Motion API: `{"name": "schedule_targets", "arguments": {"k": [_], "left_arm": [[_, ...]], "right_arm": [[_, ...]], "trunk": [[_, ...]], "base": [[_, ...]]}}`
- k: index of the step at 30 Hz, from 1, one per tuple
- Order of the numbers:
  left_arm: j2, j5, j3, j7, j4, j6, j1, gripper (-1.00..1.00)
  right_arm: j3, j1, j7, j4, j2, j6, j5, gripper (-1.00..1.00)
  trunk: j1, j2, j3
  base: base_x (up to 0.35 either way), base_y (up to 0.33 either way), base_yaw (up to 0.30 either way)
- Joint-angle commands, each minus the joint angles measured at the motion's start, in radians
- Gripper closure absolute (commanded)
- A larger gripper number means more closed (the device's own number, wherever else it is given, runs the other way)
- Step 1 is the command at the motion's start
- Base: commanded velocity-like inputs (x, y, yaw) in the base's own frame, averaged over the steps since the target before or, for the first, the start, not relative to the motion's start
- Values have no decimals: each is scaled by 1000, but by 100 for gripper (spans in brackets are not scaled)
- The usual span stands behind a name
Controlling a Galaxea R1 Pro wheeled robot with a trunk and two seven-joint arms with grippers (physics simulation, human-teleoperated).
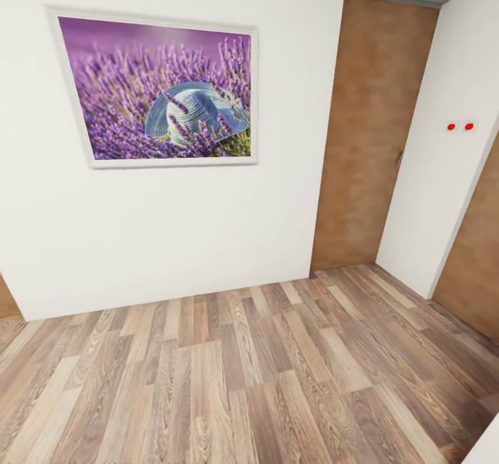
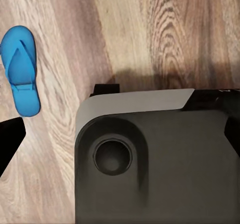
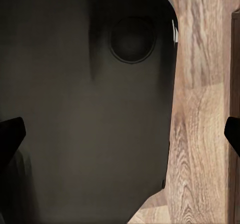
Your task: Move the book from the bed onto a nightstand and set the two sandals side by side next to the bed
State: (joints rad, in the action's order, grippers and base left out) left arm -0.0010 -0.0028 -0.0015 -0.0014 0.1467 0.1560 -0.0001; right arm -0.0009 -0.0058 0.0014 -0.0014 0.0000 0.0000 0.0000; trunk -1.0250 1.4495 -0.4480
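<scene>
Dark fingertips (image 2: pixel 9 139) of your left gripper stand at the two edges of the left wrist view, far apart from each other, so this gripper (image 2: pixel 120 134) is spread wide and holds nothing. Between the tips you see the grey base (image 2: pixel 150 154) of the robot, with a round hollow (image 2: pixel 112 156) in it, and beyond it the wood floor (image 2: pixel 165 28). One blue sandal (image 2: pixel 21 69) lies flat on that floor, sole down and strap up, well apart from the base and not touched by any finger.

Your right gripper (image 3: pixel 120 134) shows the same way in the right wrist view: one black tip (image 3: pixel 10 136) at each edge, widely spread, nothing between them. It also looks down on the grey base (image 3: pixel 75 108), and next to the base runs a strip of plank floor (image 3: pixel 200 134). At the far edge of that view there is a narrow dark brown thing (image 3: pixel 236 58); you cannot tell what it is.

From the head view you face a white wall (image 1: pixel 173 242) with a framed picture (image 1: pixel 156 90) of purple lavender and a blue hat. To the right of it stands a tan door (image 1: pixel 371 131), closed. Further right, a second wall (image 1: pixel 443 194) carries two small red dots (image 1: pixel 460 127), and another tan panel (image 1: pixel 478 270) is at the right edge. Light plank floor (image 1: pixel 242 381) fills the lower part.
</scene>
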Motion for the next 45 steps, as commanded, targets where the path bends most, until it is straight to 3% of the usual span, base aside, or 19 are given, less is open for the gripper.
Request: {"name": "schedule_targets", "arguments": {"k": [1,16,28,45], "left_arm": [[0,0,0,0,1,2,0,-100],[0,1,0,0,1,2,0,-100],[-2,1,0,0,1,2,0,-100],[-2,1,0,0,1,2,0,-100]], "right_arm": [[0,0,0,0,0,0,0,-100],[-1,0,0,0,0,0,0,-100],[-2,0,0,0,0,0,0,-100],[-2,0,0,0,0,0,0,-100]], "trunk": [[0,0,-1],[0,0,-1],[0,0,-1],[0,0,-1]], "base": [[8,0,72],[212,0,22],[48,0,213],[172,0,15]]}}
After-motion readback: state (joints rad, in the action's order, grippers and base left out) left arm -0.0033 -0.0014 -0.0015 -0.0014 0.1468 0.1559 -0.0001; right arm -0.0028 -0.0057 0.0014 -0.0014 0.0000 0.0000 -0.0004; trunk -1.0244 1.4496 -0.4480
